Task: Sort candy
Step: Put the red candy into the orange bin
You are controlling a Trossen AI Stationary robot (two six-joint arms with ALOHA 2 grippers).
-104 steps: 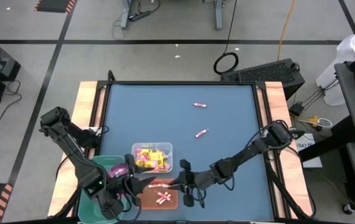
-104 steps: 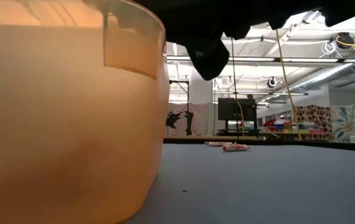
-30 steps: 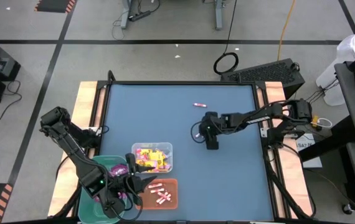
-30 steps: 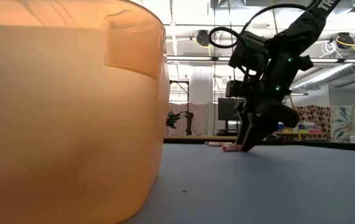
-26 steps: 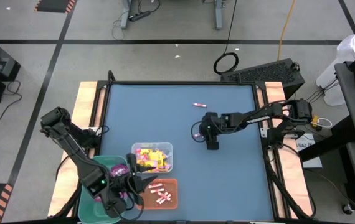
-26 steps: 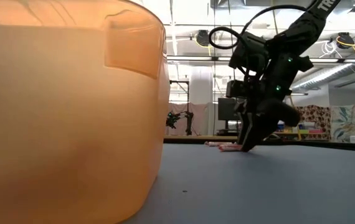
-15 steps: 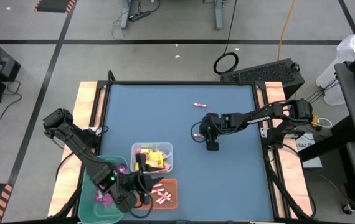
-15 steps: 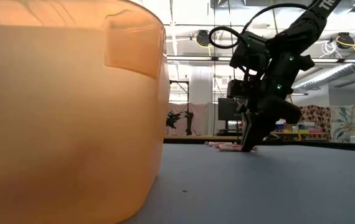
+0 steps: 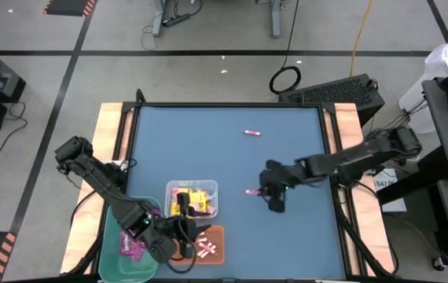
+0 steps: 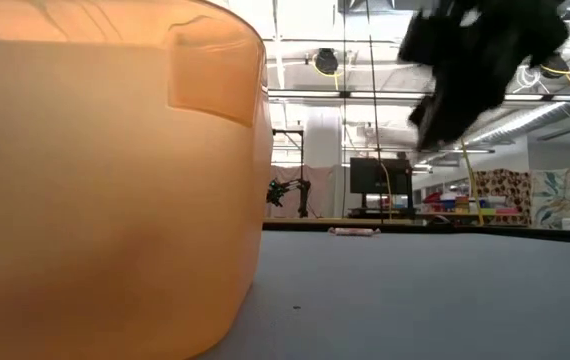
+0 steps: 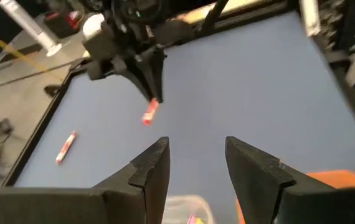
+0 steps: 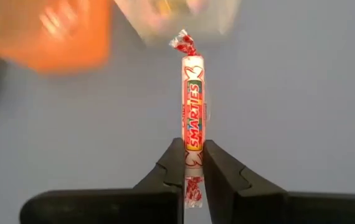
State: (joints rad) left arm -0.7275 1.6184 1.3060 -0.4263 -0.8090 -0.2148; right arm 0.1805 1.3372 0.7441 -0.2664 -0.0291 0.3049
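My right gripper [image 9: 261,191] hangs above the middle of the blue table [image 9: 302,236], shut on a pink-and-white stick candy [image 12: 192,99]. The left wrist view shows it too, the stick candy [image 11: 150,112] below the dark fingers. A second stick candy [image 9: 252,132] lies flat farther back on the table. My left gripper [image 11: 196,165] is open and holds nothing; it hovers at the near edge by the bins [image 9: 185,232]. Yellow candy fills the clear bin [image 9: 192,198], and pink sticks lie in the orange bin [image 9: 210,248]. My right gripper pinches the stick candy near one twisted end [image 12: 193,142] between its two fingertips [image 12: 168,167]. The stick runs on past the fingertips in line with them, slanting downward. It is lifted clear of the table.
The green bin [image 9: 126,245] stands at the near left beside the orange bin, which fills the left of the low view [image 10: 105,180]. Wooden rails [image 9: 110,141] border the table on both sides. Bare blue surface lies to the right and far side.
My right gripper, down at the stick candy on the table a second ago, has risen with it and carried it toward the near edge, rolling its wrist. The stick is now clear of the table. My left gripper has shifted slightly toward the right.
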